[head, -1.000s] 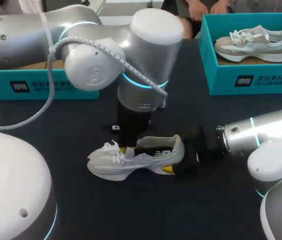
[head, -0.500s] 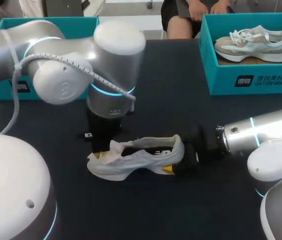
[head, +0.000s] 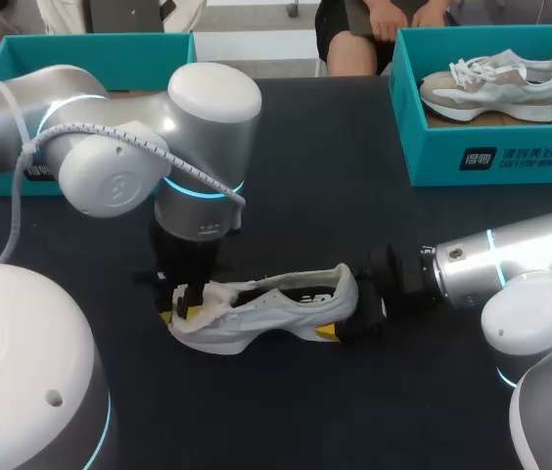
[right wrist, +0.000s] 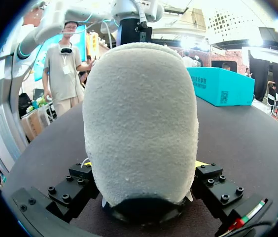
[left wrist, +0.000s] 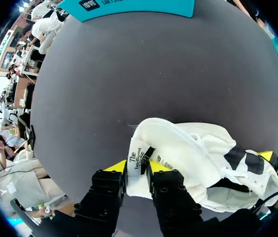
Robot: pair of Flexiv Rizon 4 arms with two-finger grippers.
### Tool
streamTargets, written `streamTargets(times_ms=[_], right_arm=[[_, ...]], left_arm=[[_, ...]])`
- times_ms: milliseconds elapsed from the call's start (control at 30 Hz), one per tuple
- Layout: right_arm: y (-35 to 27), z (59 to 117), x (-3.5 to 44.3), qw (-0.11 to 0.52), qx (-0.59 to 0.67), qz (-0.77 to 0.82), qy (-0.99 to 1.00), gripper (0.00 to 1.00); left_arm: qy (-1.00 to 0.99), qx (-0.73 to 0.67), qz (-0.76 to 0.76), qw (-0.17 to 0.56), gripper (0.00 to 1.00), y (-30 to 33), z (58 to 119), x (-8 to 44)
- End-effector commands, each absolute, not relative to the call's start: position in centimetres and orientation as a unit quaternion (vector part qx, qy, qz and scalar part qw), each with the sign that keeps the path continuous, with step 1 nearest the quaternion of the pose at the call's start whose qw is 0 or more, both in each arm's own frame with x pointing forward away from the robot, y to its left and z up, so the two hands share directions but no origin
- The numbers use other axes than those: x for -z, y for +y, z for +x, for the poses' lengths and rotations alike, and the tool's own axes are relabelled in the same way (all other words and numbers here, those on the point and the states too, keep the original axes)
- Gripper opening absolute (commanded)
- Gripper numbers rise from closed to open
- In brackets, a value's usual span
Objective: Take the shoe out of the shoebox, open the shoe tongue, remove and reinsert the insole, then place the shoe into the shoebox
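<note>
Shoe (head: 266,313) stands sole-down mid-surface (head: 354,421), outside any box, toe toward the left arm (head: 159,147).

Right jaws: clamped on either side of the heel (right wrist: 139,123).

Left jaws: narrow, pinching the tongue (left wrist: 171,143) at its label tab (left wrist: 135,162).

Handling (est.): light. The upper is soft and collapses. The heel is likely stiffer, so brace there and draw the tongue by its edge.

Tab carries small print, not transcribed.

Far edge: left shoebox (head: 90,49) and right shoebox (head: 550,157), both teal with printed front logos. The right one holds a second shoe (head: 491,83).
</note>
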State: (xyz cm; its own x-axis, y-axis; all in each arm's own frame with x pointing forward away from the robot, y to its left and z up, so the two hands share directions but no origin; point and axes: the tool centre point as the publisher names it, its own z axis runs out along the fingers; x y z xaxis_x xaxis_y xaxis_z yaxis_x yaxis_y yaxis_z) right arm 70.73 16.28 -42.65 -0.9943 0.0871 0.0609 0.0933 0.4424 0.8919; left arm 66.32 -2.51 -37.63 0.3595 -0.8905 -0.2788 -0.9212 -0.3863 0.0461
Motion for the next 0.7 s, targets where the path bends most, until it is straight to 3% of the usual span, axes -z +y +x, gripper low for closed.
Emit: streamTargets(times_ms=[33,133,700], right_arm=[[16.4,70.9,43.2,0.002,0.524,-0.054,-0.850,0.00],[16.4,70.9,43.2,0.002,0.524,-0.054,-0.850,0.00],[16.4,70.9,43.2,0.002,0.524,-0.054,-0.850,0.00]], left_arm=[[0.482,-0.126,-0.864,0.076,0.78,-2.9,66.0,38.0],[0.480,-0.124,-0.865,0.073,1.00,-2.4,65.7,37.5],[0.551,-0.080,-0.830,0.029,1.00,-2.5,65.8,31.3]])
